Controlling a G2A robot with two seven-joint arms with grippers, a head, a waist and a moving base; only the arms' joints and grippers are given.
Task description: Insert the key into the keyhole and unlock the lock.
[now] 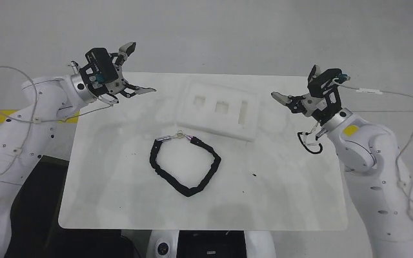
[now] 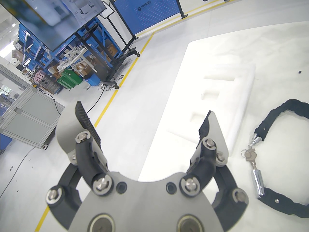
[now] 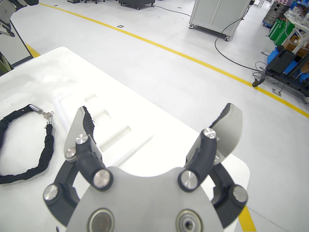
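A black fabric-covered chain lock (image 1: 185, 165) lies in a loop on the middle of the white table (image 1: 129, 193). Its silver lock cylinder (image 2: 257, 182) and a silver key (image 2: 251, 156) on a small ring lie at the loop's far side. The key's blade meets the cylinder's end, and the chain's other end lies right beside the key's head. My left gripper (image 1: 142, 68) hangs open over the table's far left corner, well clear of the chain (image 2: 277, 117). My right gripper (image 1: 295, 82) hangs open over the far right edge. From there the chain (image 3: 45, 146) and key (image 3: 47, 115) are some way off.
A white foam block (image 1: 222, 108) with three cut-out pockets sits just behind the chain, between the two grippers. A small dark speck (image 1: 255, 175) lies to the right of the chain. The strip along the front edge of the table is bare.
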